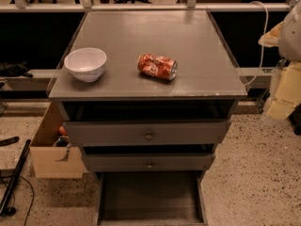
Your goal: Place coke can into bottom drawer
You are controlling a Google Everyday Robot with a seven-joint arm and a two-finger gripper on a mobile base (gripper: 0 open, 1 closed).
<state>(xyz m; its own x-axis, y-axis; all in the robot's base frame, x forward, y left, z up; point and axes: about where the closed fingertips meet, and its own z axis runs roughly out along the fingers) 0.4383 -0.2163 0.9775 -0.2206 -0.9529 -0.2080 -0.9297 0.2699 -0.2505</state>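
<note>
The coke can lies on its side on the grey worktop of the cabinet, a little right of the middle and towards the front edge. Its silver end points to the right and its body is dented. Nothing touches it. A white bowl stands upright to its left, well apart from it and near the front left corner.

Below the worktop, the bottom drawer is pulled far out, and the part of its dark floor that shows is bare. The top drawer and the middle drawer above it each sit a little way out, their small round knobs facing the camera.

By my reading, the task is at its very start. The drawer stands ready to receive the can, so no opening is needed. The can has not been grasped, lifted or carried, so the reach, the grasp, the move down past the two upper drawer fronts and the release are all left to do.

The arm shows only at the right edge as pale, blurred shapes, off to the side of the cabinet and well above the worktop. The tool appears to be the cream part hanging lowest there, beyond the worktop's right edge and well apart from the can. I cannot tell how far open it is, but it has no hold of the can.

A cardboard box sits on the speckled floor against the cabinet's left side.
</note>
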